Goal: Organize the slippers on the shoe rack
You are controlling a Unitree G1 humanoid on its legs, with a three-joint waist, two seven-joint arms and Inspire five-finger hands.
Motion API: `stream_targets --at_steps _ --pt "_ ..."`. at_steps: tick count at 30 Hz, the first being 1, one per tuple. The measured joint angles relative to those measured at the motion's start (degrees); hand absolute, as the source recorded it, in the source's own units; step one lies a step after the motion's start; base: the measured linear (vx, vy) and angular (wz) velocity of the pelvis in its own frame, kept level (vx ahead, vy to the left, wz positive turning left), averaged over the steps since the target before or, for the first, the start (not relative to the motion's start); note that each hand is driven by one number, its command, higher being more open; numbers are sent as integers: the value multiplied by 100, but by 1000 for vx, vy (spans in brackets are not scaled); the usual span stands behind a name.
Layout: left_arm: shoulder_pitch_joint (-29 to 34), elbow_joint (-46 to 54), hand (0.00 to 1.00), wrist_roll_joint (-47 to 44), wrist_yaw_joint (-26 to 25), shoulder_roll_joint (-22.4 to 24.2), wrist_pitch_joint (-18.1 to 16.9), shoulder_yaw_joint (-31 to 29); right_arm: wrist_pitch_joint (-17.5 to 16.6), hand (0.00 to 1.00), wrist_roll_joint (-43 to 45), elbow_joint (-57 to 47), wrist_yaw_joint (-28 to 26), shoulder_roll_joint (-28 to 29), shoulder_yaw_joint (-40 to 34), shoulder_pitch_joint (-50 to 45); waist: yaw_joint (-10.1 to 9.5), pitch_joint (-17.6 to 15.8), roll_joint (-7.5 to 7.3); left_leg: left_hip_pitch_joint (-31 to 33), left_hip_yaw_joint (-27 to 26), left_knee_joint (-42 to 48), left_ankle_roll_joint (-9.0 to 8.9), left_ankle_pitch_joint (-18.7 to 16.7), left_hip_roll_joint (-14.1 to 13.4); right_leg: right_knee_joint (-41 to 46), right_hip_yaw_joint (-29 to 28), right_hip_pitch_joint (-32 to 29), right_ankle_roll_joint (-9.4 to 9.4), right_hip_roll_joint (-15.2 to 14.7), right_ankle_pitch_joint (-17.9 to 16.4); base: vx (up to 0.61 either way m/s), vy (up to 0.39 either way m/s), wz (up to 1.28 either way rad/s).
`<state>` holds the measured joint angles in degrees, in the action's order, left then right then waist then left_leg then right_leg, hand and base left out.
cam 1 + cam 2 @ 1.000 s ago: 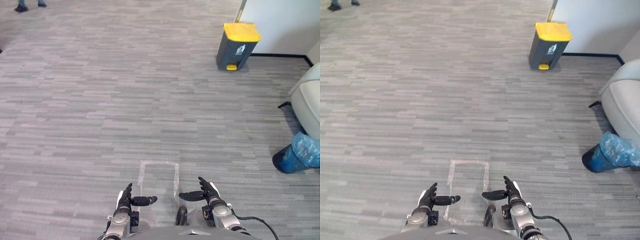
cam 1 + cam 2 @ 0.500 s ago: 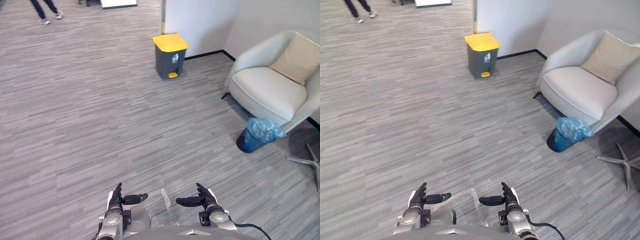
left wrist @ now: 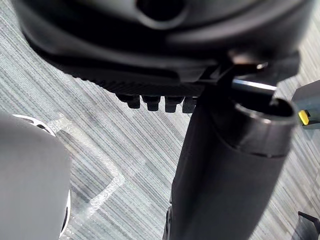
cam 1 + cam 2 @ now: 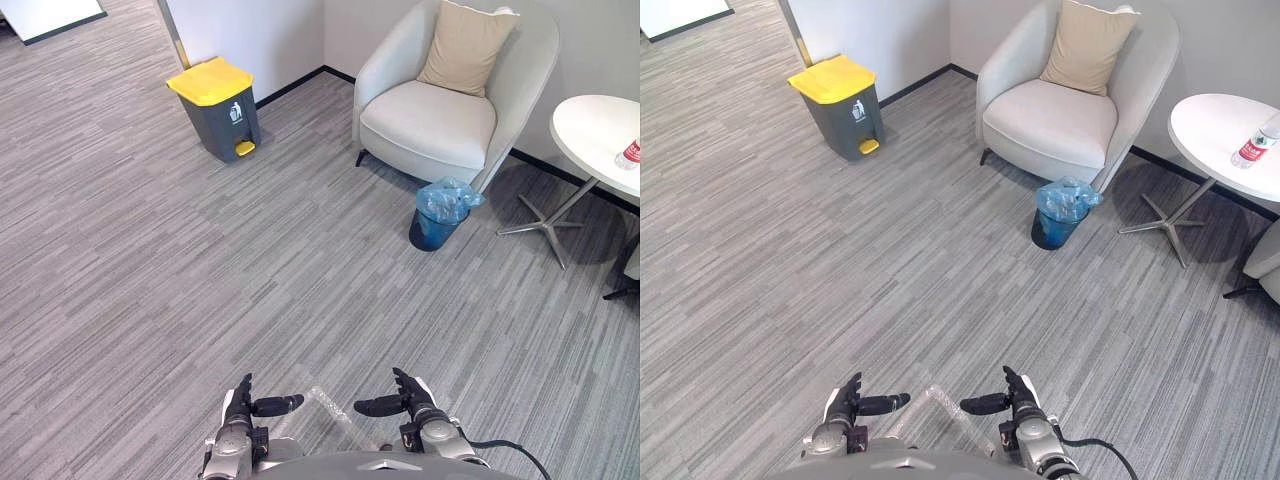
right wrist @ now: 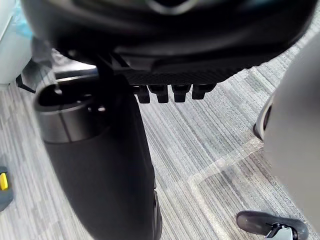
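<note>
My left hand (image 4: pixel 240 402) and right hand (image 4: pixel 412 397) hang low in front of me over grey carpet, a short gap apart. Each has straight fingers, with the thumb pointing inward towards the other hand. Neither holds anything. In the left wrist view the left hand's thumb (image 3: pixel 225 165) and fingers (image 3: pixel 160 102) stand straight over the carpet. The right wrist view has the right hand's thumb (image 5: pixel 100 165) and fingers (image 5: pixel 172 92) just as straight.
A grey bin with a yellow lid (image 4: pixel 215 108) stands by the wall at the far left. A pale armchair (image 4: pixel 440 110) with a beige cushion sits beyond a small blue-bagged bin (image 4: pixel 440 212). A round white table (image 4: pixel 600 130) carries a bottle (image 4: pixel 630 153). Clear tape (image 4: pixel 325 405) marks the floor between my hands.
The camera has swung to the right: the yellow-lidded bin has slid left in the picture, and the armchair and white table have come into view. Both hands keep their pose.
</note>
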<state>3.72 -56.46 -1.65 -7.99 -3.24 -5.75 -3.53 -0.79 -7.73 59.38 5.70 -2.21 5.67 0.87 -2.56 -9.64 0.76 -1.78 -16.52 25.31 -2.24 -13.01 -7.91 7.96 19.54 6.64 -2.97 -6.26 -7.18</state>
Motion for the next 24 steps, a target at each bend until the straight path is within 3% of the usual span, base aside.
stream_targets --at_steps 2,3,4,5,6,7,8,9,10,11,14,20,24 --pt "-23 32 100 -1 16 37 -1 -17 -7 100 7 -18 1 4 0 -56 -44 -29 88 320 36 1216 -1 1 -341 -377 -190 339 93 246 126 72 18 -63" --pt "-39 56 100 -3 40 43 -1 -49 -27 100 70 -32 31 13 -6 -45 -62 -74 130 711 281 2174 217 186 -486 -481 -442 476 114 285 118 75 88 -85" --pt "-71 64 100 8 69 60 -4 -79 -39 100 114 -38 60 27 -10 -32 -113 -83 118 945 556 2387 138 -112 -402 -503 -599 475 106 253 112 74 196 -120" --pt "-91 171 100 12 105 89 -22 -53 -32 100 114 -28 105 -23 -127 6 -149 -172 152 1165 1072 2093 7 -625 -145 -444 -901 404 102 192 116 46 200 -109" --pt "-91 209 100 2 93 103 -34 -52 -21 100 127 -39 122 -29 -267 -6 -158 -228 180 1240 1444 1611 -59 -666 0 -391 -1064 380 101 171 116 53 248 -108" --pt "-85 225 100 -3 84 115 -41 -48 -10 100 126 -36 129 -35 -352 -6 -171 -238 201 1242 1697 1198 -73 -624 71 -339 -1175 337 96 170 113 43 236 -94" --pt "-52 224 100 -4 68 172 -48 -20 -3 100 127 -88 150 -54 -452 -35 -191 -198 334 1170 2325 152 -178 -274 187 -246 -1384 203 -19 236 55 63 268 -91" --pt "-105 201 100 -46 67 198 -41 -39 -6 100 127 -117 169 -61 -474 -34 -232 -249 331 1085 2289 101 -277 -4 223 -233 -1535 210 -137 232 -22 55 220 -74" --pt "-136 171 100 -38 57 157 -34 -8 5 100 133 -127 179 -33 -473 -34 -220 -271 306 1065 2267 46 -305 -11 291 -220 -1549 180 -149 186 -25 105 229 -53" --pt "-176 157 100 -35 33 94 -35 -9 -6 100 129 -114 171 8 -442 -34 -220 -224 89 989 2407 -57 -266 -39 541 -98 -1625 33 -153 58 -62 90 142 -34" --pt "-156 115 100 -55 -7 62 1 -31 7 100 129 -101 170 101 -462 -74 -230 -174 -3 798 2150 -142 -121 -108 567 -79 -1877 53 -176 -26 -130 135 108 -38" --pt "-2 98 100 -2 49 97 14 11 7 100 165 -109 155 145 -753 -179 -201 27 99 190 1931 -682 -33 -21 533 -127 -2172 210 -179 -34 -141 183 -2 -33" --pt "71 29 100 -33 48 77 14 110 5 100 472 -69 208 83 -908 -276 -197 244 80 -61 1938 -835 -36 -18 445 -101 -2243 327 -153 44 -154 141 -32 -13"
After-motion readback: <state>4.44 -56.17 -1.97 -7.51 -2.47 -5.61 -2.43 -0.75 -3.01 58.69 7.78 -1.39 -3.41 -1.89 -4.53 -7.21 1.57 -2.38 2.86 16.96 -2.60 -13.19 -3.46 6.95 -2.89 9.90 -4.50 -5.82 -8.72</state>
